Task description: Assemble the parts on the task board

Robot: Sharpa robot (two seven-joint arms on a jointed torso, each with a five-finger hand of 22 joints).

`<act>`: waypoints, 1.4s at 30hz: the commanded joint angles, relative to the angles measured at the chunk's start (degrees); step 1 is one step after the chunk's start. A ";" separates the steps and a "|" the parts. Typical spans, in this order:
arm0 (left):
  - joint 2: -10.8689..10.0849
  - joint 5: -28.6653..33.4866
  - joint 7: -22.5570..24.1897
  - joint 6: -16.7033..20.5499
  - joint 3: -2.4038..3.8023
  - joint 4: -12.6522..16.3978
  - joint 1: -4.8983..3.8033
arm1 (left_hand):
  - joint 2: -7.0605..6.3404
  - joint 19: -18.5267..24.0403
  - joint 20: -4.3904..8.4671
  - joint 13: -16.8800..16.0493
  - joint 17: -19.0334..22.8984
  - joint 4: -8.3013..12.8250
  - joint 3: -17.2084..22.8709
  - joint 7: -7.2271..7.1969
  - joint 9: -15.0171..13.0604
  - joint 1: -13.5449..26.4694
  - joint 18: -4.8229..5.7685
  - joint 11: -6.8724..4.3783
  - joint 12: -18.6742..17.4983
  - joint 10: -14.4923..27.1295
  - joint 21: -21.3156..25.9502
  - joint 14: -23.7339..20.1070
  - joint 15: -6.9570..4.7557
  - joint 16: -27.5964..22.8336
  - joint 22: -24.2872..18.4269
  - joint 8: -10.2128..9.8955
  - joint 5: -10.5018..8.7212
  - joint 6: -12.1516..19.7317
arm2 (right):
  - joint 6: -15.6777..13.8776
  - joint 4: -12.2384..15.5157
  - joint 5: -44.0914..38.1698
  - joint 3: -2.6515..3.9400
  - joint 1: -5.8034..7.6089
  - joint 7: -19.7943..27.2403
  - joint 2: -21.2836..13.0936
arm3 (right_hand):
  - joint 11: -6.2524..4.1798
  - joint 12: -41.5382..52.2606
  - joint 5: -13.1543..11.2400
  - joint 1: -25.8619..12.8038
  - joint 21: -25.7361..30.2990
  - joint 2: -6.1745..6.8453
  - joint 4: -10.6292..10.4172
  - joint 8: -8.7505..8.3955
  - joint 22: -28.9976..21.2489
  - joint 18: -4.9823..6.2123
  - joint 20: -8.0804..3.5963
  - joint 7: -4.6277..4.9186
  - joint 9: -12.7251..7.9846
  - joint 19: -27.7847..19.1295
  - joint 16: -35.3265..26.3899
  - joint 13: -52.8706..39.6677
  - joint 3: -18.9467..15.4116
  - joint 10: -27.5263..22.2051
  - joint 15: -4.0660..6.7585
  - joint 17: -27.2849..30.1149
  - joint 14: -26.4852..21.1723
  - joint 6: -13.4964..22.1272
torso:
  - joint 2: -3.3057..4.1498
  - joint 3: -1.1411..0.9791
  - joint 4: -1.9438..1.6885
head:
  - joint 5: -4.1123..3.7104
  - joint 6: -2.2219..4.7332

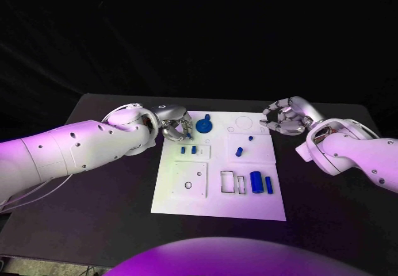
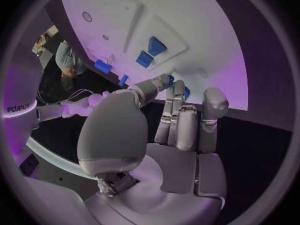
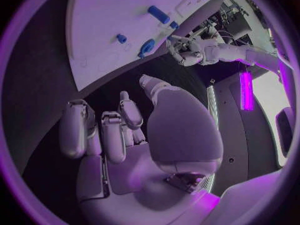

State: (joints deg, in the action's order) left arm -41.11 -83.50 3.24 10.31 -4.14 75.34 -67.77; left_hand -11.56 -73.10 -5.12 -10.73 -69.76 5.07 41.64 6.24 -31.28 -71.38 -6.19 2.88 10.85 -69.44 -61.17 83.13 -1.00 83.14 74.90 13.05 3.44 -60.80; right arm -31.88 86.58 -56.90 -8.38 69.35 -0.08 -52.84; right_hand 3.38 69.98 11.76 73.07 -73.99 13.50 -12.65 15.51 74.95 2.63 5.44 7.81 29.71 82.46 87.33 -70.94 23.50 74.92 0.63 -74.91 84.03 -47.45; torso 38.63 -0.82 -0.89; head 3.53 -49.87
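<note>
1. White task board [image 1: 217, 198] lies mid-bench on the black bench [image 1: 99, 190]; blue parts [image 1: 257, 181] rest across it, with a round blue part [image 1: 205, 123] near its far left corner.
2. Left hand [image 1: 170, 123] hovers at that corner, fingers [image 2: 177, 116] curled near the round part; whether they touch it I cannot tell.
3. Right hand [image 1: 286, 119] hangs beside the far right corner, fingers [image 3: 119, 130] loosely bent, apart, holding nothing.
4. Dark lettering shows on a white arm in the left wrist view, not legible.
</note>
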 commanded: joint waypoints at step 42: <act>2.49 -0.29 -1.33 -7.05 -0.04 -2.35 0.13 | 0.17 0.81 -0.04 0.03 0.66 -0.12 -0.23 0.05 0.06 0.18 0.07 -0.07 -0.75 -0.76 0.72 -0.51 -0.10 -0.55 6.95 -0.44 -0.30 -0.15 | 0.63 0.15 -0.29 0.01 -0.05 0.28 0.24 | -0.31 0.10 0.33 -0.74 0.32 0.08 0.18 0.35 8.12 0.94 -0.20 -0.01 0.09 -0.12 -0.28 0.08 0.56 0.29 0.31 -9.98 4.46 0.17 | -0.08 0.01 -0.07 | -0.43 -0.13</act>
State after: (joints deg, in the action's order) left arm -38.68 -83.21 2.42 5.96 -4.02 72.92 -67.81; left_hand -11.57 -72.67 -5.12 -10.74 -69.12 5.07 41.64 6.32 -31.29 -71.38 -6.19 2.87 10.43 -69.84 -60.74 82.91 -1.21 82.91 74.94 12.71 3.31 -60.48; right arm -31.87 86.68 -56.90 -8.38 69.33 -0.08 -52.65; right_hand 3.17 69.98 11.76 72.84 -74.00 13.73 -12.41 15.51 74.92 2.63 5.44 7.82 29.74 82.46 87.33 -70.92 23.74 75.13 0.63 -74.90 84.03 -47.45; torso 38.56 -0.81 -0.97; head 3.10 -50.01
